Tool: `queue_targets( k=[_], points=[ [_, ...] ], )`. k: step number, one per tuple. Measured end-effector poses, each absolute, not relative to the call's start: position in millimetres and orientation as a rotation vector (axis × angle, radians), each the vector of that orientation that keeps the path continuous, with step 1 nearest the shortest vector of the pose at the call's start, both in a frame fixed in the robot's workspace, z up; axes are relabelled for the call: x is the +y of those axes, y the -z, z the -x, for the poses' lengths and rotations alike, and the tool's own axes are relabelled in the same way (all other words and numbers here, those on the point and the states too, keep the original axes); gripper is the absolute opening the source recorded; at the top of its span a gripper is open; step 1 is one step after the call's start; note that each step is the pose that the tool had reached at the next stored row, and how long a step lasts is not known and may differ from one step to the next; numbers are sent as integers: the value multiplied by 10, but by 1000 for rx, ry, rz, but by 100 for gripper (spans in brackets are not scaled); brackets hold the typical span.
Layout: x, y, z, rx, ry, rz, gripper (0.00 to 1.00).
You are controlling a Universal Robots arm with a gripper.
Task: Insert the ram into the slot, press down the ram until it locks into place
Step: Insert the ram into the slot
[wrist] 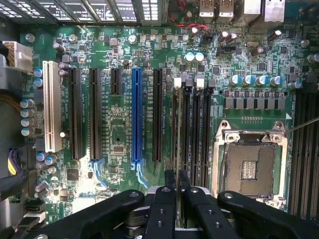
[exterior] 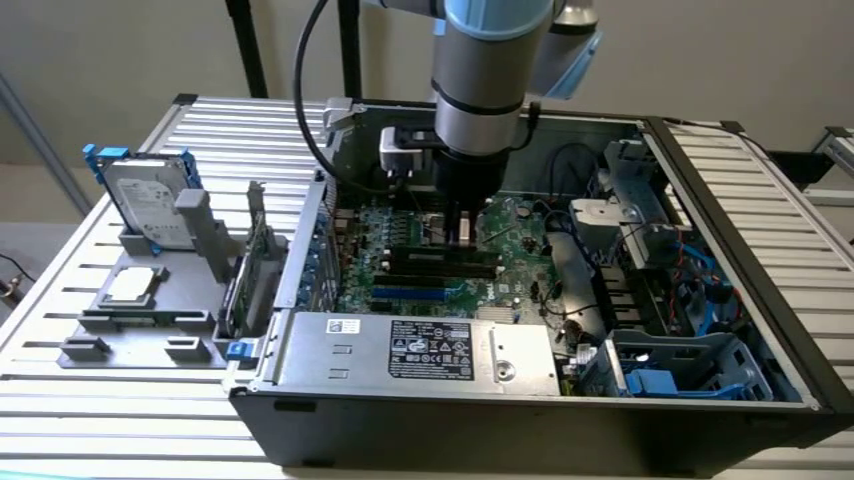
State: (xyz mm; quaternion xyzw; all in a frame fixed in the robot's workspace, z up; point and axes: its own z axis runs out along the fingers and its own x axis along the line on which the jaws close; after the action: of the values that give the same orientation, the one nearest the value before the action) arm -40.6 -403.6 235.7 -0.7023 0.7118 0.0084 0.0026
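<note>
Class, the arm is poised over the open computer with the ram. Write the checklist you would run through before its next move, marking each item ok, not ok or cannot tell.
1. Grip on the ram: ok, it sits edge-on between the fingers.
2. The ram runs parallel to the black memory sockets: ok.
3. Which socket lies directly under the ram: cannot tell.
4. White latches at the socket ends swung open: cannot tell.
5. Sockets free of cables or loose parts: ok.
6. The ram pressed down and locked: cannot tell.
</note>
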Motion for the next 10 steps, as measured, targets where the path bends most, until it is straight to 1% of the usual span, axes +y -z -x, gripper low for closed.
queue_targets(
  k=[10],
  points=[
    [-4036,-2304,411,2229,-18,2199,14]
  ],
)
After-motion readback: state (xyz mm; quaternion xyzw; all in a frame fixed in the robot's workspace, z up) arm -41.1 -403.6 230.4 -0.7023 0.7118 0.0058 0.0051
